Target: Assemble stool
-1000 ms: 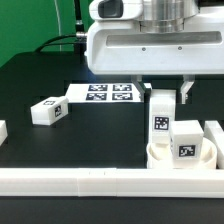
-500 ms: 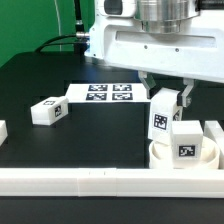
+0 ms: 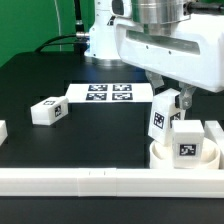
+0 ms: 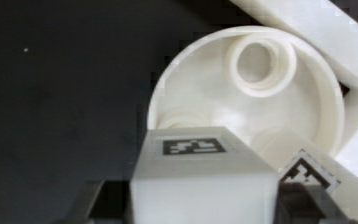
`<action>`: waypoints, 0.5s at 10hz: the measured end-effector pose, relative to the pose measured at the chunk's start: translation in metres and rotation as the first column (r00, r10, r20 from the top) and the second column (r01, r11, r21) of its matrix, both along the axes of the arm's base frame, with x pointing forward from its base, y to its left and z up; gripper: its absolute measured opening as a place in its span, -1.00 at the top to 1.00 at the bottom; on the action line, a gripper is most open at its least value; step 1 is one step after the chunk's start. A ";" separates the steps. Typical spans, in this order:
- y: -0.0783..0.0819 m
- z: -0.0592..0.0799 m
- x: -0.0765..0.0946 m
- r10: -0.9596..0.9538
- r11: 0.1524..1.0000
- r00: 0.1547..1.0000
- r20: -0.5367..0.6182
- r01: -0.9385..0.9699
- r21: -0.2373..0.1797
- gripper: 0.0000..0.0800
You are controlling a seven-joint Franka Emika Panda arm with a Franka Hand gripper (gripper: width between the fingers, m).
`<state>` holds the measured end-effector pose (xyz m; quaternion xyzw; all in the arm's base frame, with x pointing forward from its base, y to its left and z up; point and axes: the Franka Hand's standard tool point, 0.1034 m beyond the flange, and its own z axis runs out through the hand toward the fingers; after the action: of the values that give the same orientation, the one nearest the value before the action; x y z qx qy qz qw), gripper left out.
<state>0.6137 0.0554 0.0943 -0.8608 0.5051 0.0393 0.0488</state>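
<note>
Standing just behind the front rail [image 3: 80, 180], the seat [image 3: 160, 158] is already fitted with one upright leg [image 3: 187, 140]. A second leg [image 3: 163, 120] is clamped in the jaws of the gripper [image 3: 170, 95], tilted over the seat — judged not yet seated. Farther off, a loose leg [image 3: 47, 110] is left on the tabletop [image 3: 100, 135] — untouched, near the marker board [image 3: 105, 93].

We see a green backdrop [image 3: 30, 25] behind the matte black worktop [image 3: 40, 80]; a dark cable [image 3: 60, 41] runs along its far edge. The marker board [image 3: 108, 93] lies flat on it; a long white rail [image 3: 90, 181] borders the near side; the light is even.
</note>
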 end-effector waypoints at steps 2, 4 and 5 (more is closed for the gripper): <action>0.001 0.000 0.000 -0.098 0.995 0.995 -0.012 0.098 0.005 0.15; 0.002 0.000 0.000 -0.187 0.982 0.982 -0.025 0.187 0.012 0.15; 0.003 0.000 0.000 -0.235 0.972 0.971 -0.032 0.236 0.009 0.15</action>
<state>0.6141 0.0582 0.0947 -0.7938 0.6040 0.0497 0.0511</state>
